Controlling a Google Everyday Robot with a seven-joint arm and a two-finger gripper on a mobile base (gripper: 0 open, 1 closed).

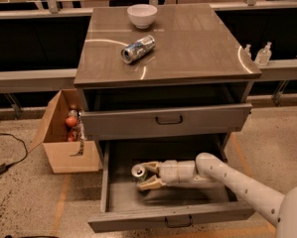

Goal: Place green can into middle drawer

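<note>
Green can (139,172) lies on its side inside the pulled-out middle drawer (168,220), silver top turned toward the drawer's left wall, body between the jaws. The gripper (147,175) sits low in the drawer, toward its left half, and the jaws are opening around the can, one above its body and one below. Whether the can rests on the drawer floor cannot be told. Behind the jaws the white arm (237,182) runs off to the right and out over the drawer's front right corner.

Directly above the jaws is the upper drawer (165,121), open only a little, with its dark handle just right of them. Higher up and farther back, on the cabinet's top surface (197,48), a silver-blue can (138,48) lies on its side, and a white bowl (142,15) stands beyond it near the back edge. Left of the jaws, outside the cabinet, an open cardboard box (63,148) stands on the floor with small items inside. Far up and to the right of the jaws, two small clear bottles (263,54) stand on a ledge beside the cabinet.
</note>
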